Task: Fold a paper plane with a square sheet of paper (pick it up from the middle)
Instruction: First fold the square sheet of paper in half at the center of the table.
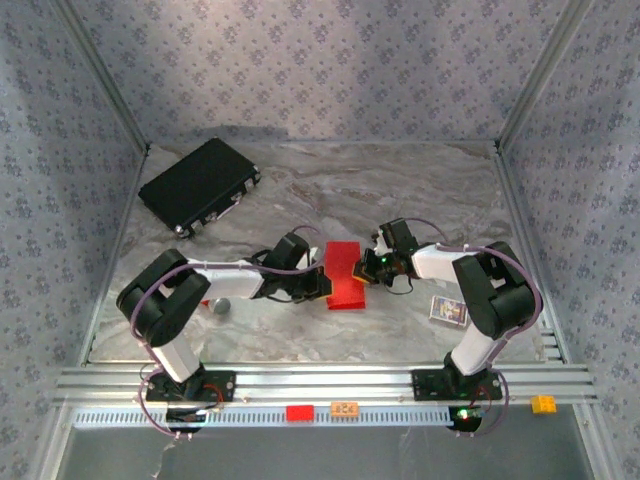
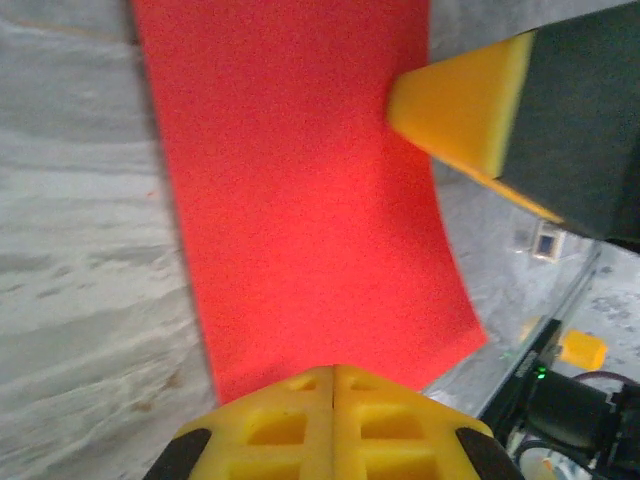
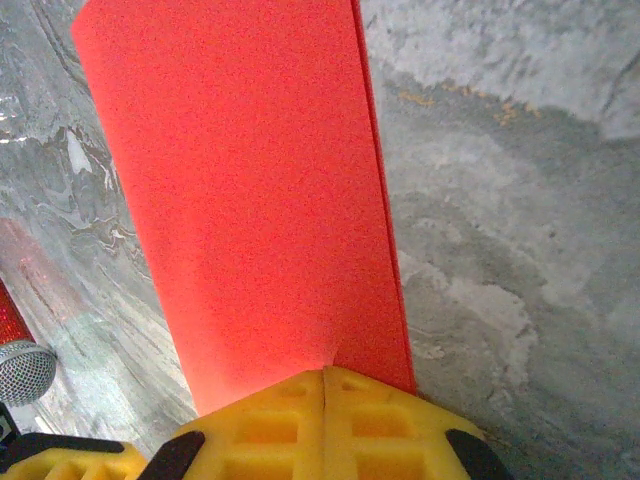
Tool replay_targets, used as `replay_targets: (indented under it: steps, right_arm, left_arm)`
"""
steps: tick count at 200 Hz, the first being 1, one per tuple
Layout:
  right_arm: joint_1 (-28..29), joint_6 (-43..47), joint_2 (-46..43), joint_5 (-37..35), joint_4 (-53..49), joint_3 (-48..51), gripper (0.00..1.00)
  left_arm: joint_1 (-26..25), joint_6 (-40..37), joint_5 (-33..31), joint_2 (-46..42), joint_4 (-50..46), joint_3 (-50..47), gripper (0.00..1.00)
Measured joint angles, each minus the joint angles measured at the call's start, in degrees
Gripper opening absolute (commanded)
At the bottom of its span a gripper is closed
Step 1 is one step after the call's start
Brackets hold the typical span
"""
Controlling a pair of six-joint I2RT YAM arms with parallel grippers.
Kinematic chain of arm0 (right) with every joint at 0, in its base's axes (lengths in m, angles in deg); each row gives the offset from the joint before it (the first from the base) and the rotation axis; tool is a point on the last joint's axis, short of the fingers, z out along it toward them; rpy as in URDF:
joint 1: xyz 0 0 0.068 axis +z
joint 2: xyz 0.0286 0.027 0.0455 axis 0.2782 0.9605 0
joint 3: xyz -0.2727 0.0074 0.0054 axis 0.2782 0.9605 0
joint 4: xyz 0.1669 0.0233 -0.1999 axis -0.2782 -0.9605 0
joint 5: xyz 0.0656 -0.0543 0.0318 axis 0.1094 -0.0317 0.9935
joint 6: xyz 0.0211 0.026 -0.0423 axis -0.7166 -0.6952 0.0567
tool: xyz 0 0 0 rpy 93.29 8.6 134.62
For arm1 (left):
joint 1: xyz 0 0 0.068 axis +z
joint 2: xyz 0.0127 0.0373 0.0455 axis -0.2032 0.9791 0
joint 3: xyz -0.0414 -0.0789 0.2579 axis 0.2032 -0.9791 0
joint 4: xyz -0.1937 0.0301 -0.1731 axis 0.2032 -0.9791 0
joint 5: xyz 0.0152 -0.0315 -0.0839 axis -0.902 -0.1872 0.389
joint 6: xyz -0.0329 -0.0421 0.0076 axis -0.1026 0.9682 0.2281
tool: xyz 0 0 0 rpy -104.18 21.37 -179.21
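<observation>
The square sheet of paper [image 1: 345, 275] is bright red and lies on the marble table as a narrow rectangle, with a doubled edge along one long side [image 3: 385, 200]. My left gripper [image 1: 322, 283] is at its left edge. The jaws are shut, and their yellow tips [image 2: 333, 370] sit over the sheet's near edge [image 2: 300, 200]. I cannot tell whether they pinch it. My right gripper [image 1: 366, 268] is at the opposite edge. It is shut [image 3: 325, 372] on the paper, which puckers at the tips. Its yellow finger [image 2: 460, 100] shows in the left wrist view.
A black case [image 1: 200, 185] lies at the back left. A small round grey-and-red object [image 1: 220, 305] sits beside the left arm. A small card [image 1: 449, 311] lies near the right arm. Red [image 1: 299, 412], orange [image 1: 345, 408] and yellow [image 1: 543, 403] blocks sit on the front rail.
</observation>
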Motion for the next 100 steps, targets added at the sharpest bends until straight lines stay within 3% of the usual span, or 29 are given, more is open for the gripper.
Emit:
replay_targets:
  steps: [59, 100]
  right_arm:
    - [0.0, 0.0, 0.0, 0.0, 0.0, 0.0, 0.0]
    - [0.0, -0.4, 0.0, -0.1, 0.0, 0.0, 0.0]
  left_arm:
    - [0.0, 2.3, 3.7, 5.4, 4.5, -0.9, 0.01]
    - [-0.4, -0.5, 4.0, 4.7, 3.3, -1.4, 0.01]
